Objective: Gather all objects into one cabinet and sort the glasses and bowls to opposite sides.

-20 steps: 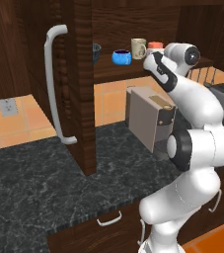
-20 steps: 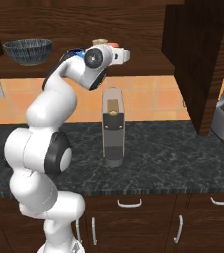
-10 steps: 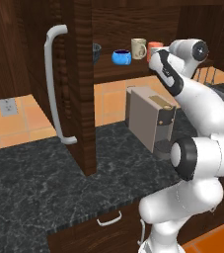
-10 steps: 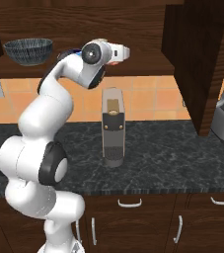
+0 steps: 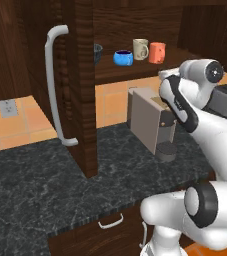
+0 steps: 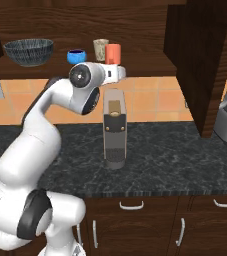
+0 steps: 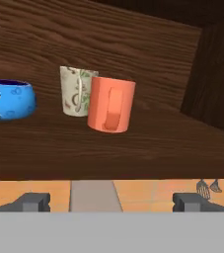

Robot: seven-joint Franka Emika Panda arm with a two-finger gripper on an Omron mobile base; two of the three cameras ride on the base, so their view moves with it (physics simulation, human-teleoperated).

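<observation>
From the left base camera, you see the open cabinet [image 5: 80, 75] with its door swung toward you, and on its shelf the dark bowl [image 5: 98, 52] half hidden behind the door edge, then the blue mug [image 5: 123, 58], the beige cup [image 5: 140, 49] and the red cup [image 5: 157, 52]. Your arm is folded low in front of the shelf, above a coffee machine [image 5: 147, 120] on the counter. From the right base camera, the dark bowl [image 6: 29, 51] sits far left, well apart from the blue mug [image 6: 76, 56]; the beige cup [image 6: 101, 49] and red cup [image 6: 113, 53] stand just beside each other. The shelf's right part is bare. From the hand camera, your gripper [image 7: 111, 201] is open and empty, fingertips [image 7: 32, 201] spread wide below the shelf's front edge. The red cup [image 7: 111, 104] overlaps the beige cup [image 7: 76, 91], so reaching for one risks toppling the other. Rising carelessly could strike the shelf edge, I judge.
</observation>
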